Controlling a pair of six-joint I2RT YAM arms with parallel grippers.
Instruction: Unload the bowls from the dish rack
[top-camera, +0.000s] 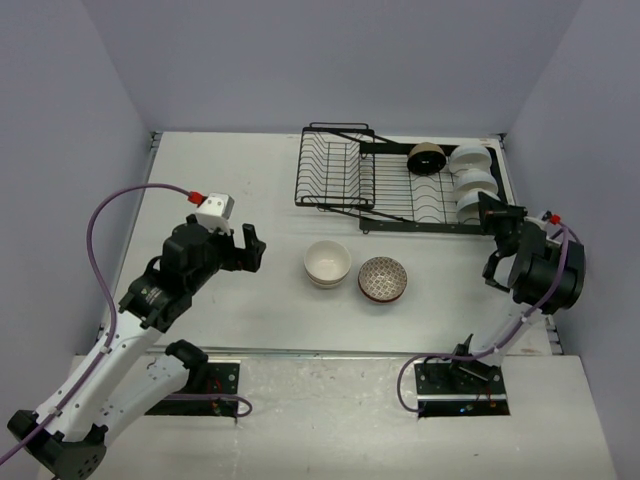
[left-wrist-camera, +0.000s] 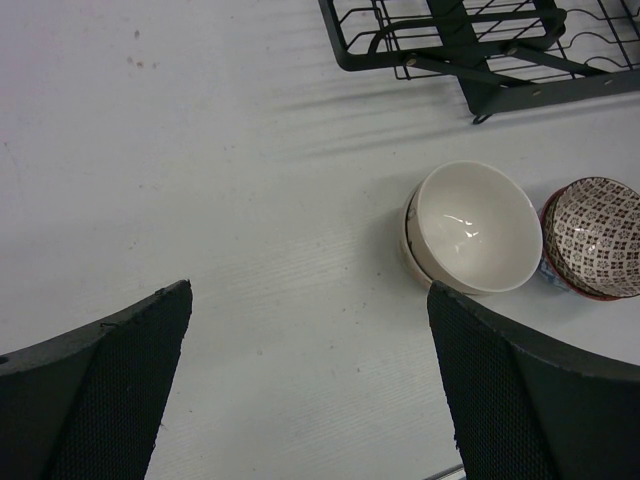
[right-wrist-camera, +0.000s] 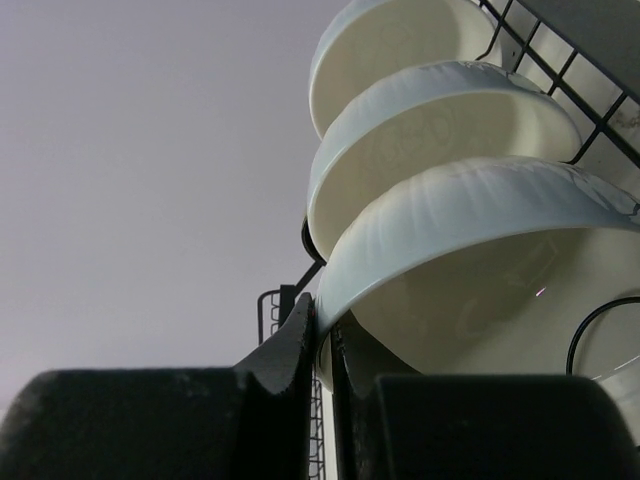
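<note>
Three white bowls (right-wrist-camera: 440, 130) are seen standing on edge, one behind another, in the right end of the dish rack (top-camera: 335, 170), with a black-lined bowl (top-camera: 427, 158) just to their left. The nearest bowl (right-wrist-camera: 470, 260) is the one in hand: its thin rim is taken between the fingers of the right gripper (right-wrist-camera: 322, 325), whose jaws are drawn almost together and appear clamped on that rim at its lower left. The bowls are judged to be glazed ceramic, so stiff, fairly heavy for their size, slippery and liable to chip if knocked against the wires or the neighbouring bowl. A pinch across the rim, one finger inside and one outside, is the only hold offered while they stand upright, and it should be set deep enough that the weight cannot swing the bowl out of the pads. A lift clear of the wires before any sideways travel is called for. Nearer, on the table (top-camera: 220, 170), a cream bowl (top-camera: 327, 262), seemingly nested in another, is set down upright, and a patterned bowl (top-camera: 384, 279) lies just to its right. The left gripper (left-wrist-camera: 308, 295) hangs over bare table to the left of these, its jaws wide apart and nothing held.
</note>
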